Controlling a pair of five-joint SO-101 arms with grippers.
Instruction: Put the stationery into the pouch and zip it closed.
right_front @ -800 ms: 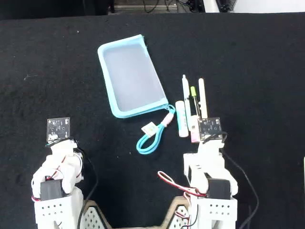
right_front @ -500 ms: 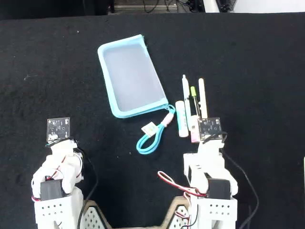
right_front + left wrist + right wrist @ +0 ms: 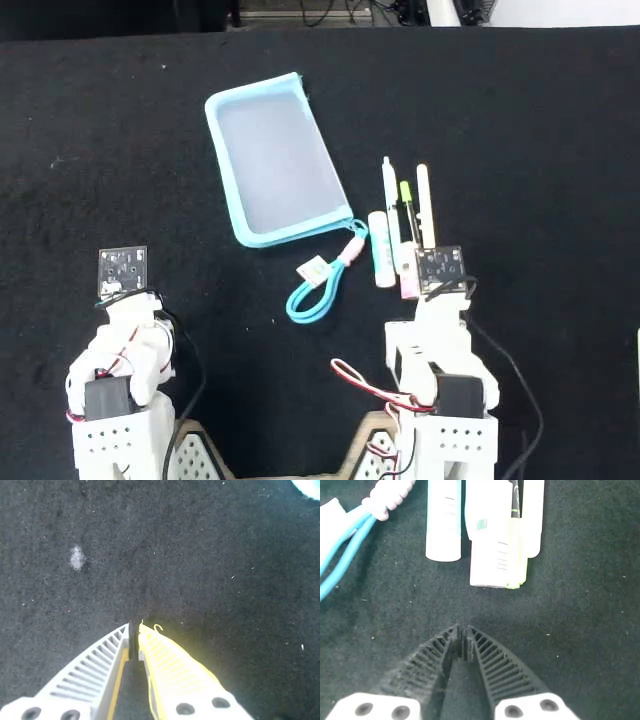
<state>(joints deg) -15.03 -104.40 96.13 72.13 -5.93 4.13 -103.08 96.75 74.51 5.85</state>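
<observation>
A translucent pouch (image 3: 280,172) with a light blue rim lies flat at the middle back of the black table. Its pink zipper pull and blue loop strap (image 3: 318,292) trail toward the front. Several pens and markers (image 3: 403,220) lie side by side to the right of the pouch. In the right wrist view their near ends (image 3: 490,535) sit just beyond my right gripper (image 3: 462,632), which is shut and empty. My left gripper (image 3: 135,630) is shut over bare black cloth at the front left. In the high view both arms stay folded near the front edge, left (image 3: 122,275) and right (image 3: 440,270).
The black cloth (image 3: 540,150) covers the whole table. A small white lint speck (image 3: 76,558) lies ahead of the left gripper. Cables and equipment sit beyond the table's back edge (image 3: 320,15).
</observation>
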